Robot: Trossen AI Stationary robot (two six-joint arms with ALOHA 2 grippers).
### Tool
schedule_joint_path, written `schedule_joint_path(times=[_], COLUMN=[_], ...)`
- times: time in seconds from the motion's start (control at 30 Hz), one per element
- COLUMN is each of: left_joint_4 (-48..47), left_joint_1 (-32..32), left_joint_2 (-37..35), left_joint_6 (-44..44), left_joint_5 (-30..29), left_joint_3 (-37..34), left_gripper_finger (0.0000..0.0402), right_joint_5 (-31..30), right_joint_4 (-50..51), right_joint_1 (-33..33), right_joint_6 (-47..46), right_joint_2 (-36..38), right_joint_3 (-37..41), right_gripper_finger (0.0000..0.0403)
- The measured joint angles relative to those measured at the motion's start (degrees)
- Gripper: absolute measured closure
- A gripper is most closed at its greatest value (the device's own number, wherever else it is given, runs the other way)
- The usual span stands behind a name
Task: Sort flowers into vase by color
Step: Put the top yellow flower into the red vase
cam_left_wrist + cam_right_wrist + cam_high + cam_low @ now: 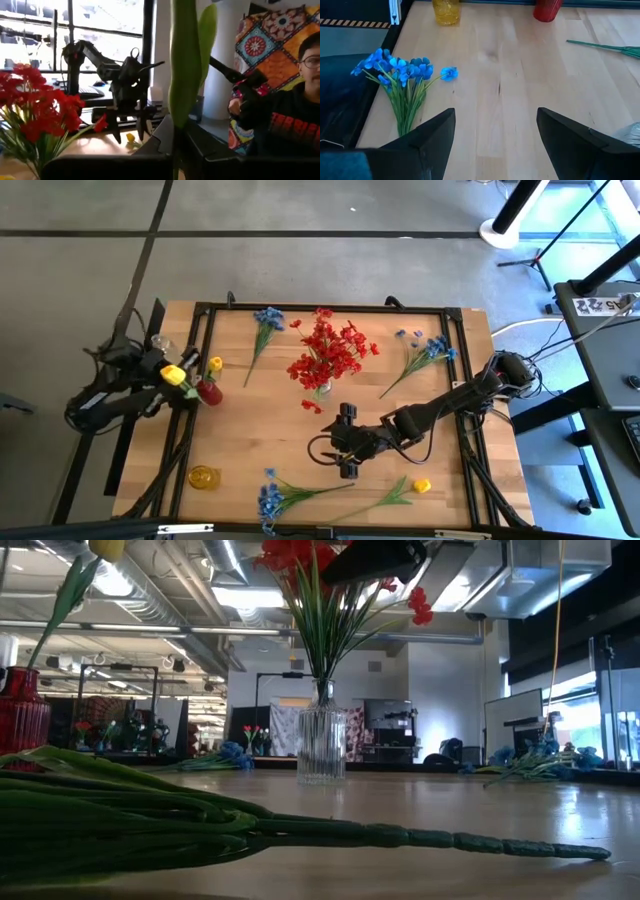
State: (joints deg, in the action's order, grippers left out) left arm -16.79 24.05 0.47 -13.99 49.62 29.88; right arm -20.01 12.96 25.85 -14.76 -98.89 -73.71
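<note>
My left gripper (184,387) is at the table's left edge, beside the red vase (208,393), and is shut on a yellow flower (172,375). A second yellow flower (215,364) stands in that red vase (20,710). My right gripper (346,442) hangs open over bare wood at the table's middle, touching nothing. A clear vase (322,745) at centre holds red flowers (330,350). Blue sprays lie at the far side (266,320), the right (425,352) and the near edge (270,498). Another yellow flower (420,485) lies near the near edge. My left gripper (175,137) pinches the yellow flower's green stem (178,117) between its two fingers, coming level from the table's left. The stem and leaves (187,55) rise upright above the fingers, lifted clear of the table. The bloom is out of the wrist view.
A yellow vase (203,477) stands at the near left corner. A black frame (330,307) rims the table. In the right wrist view, a blue spray (400,72) lies ahead of the open fingers. A person (295,105) sits beyond the table's near side.
</note>
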Motion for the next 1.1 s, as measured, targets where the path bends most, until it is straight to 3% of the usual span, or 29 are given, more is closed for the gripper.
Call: schedule_joint_path(times=[0.3,0.77,1.1], left_joint_4=[17.0,15.4,20.7], left_joint_1=[-6.4,-24.7,-44.7], left_joint_2=[0.0,1.4,13.1], left_joint_6=[-8.4,-5.4,1.1], left_joint_5=[0.8,-10.5,-22.1], left_joint_3=[-8.0,-8.0,-8.0], left_gripper_finger=[0.0394,0.0393,0.0393], right_joint_5=[0.0,0.1,0.1], right_joint_4=[0.0,-0.1,0.0], right_joint_1=[0.0,0.0,0.0], right_joint_6=[-0.4,-1.5,-1.7], right_joint_2=[0.0,0.0,0.0], right_joint_3=[0.0,0.0,0.0], right_gripper_finger=[0.0123,0.0123,0.0123])
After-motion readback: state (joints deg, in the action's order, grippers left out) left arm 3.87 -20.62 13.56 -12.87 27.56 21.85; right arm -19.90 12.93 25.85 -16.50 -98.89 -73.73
